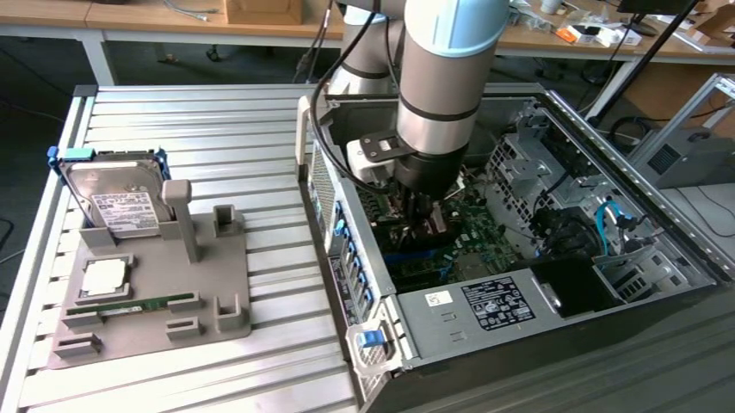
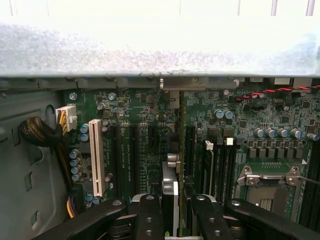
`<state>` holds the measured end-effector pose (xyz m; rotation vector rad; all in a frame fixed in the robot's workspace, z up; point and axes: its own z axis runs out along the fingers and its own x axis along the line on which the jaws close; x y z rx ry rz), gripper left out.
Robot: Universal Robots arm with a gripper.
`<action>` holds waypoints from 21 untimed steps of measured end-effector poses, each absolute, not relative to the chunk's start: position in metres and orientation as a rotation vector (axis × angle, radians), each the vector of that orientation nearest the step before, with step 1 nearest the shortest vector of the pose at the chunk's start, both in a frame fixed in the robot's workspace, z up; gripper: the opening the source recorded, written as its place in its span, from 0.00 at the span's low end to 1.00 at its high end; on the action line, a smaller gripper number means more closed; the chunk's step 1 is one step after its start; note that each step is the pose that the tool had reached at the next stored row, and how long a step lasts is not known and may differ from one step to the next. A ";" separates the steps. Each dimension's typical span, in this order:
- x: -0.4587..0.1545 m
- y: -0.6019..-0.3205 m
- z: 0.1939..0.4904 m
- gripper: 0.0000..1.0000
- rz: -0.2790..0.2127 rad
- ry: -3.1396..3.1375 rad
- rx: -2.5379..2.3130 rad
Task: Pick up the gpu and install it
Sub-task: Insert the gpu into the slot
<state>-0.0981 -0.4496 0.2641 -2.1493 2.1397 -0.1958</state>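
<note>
My gripper [image 1: 418,217] is deep inside the open computer case [image 1: 494,320], low over the green motherboard [image 1: 473,237]. In the wrist view the gripper [image 2: 172,212] is shut on the gpu [image 2: 176,165], which I see edge-on as a thin upright card running away between the black fingers [image 2: 149,215]. Its silver bracket end [image 2: 172,84] reaches the case's rear wall. The card stands over the dark expansion slots [image 2: 150,155], beside the white slot [image 2: 96,157]. Whether its edge sits in a slot is hidden.
A grey parts stand [image 1: 161,323] on the slatted table holds a silver hard drive [image 1: 115,196], a CPU chip [image 1: 103,275] and a green RAM stick [image 1: 132,305]. Drive cages [image 1: 540,163] and cables [image 1: 608,224] crowd the case's far side. The empty CPU socket [image 2: 270,185] lies beside the memory slots.
</note>
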 end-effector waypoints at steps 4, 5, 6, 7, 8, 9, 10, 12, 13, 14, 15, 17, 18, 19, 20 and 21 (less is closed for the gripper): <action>-0.098 -0.450 0.263 0.27 -0.195 2.141 -2.147; -0.098 -0.450 0.263 0.27 -0.193 2.141 -2.146; -0.098 -0.450 0.263 0.27 -0.191 2.140 -2.145; -0.098 -0.450 0.263 0.27 -0.188 2.139 -2.144; -0.098 -0.450 0.263 0.27 -0.186 2.139 -2.143; -0.098 -0.450 0.263 0.27 -0.184 2.138 -2.142; -0.098 -0.450 0.263 0.27 -0.184 2.138 -2.141; -0.098 -0.450 0.262 0.27 -0.184 2.138 -2.141; -0.098 -0.450 0.261 0.27 -0.184 2.138 -2.141; -0.098 -0.450 0.261 0.27 -0.184 2.138 -2.141; -0.098 -0.450 0.260 0.27 -0.184 2.139 -2.141; -0.098 -0.450 0.260 0.27 -0.184 2.139 -2.141; -0.098 -0.450 0.260 0.27 -0.184 2.140 -2.141; -0.098 -0.450 0.260 0.27 -0.185 2.140 -2.141; -0.098 -0.450 0.260 0.27 -0.185 2.140 -2.140; -0.098 -0.450 0.260 0.27 -0.185 2.140 -2.140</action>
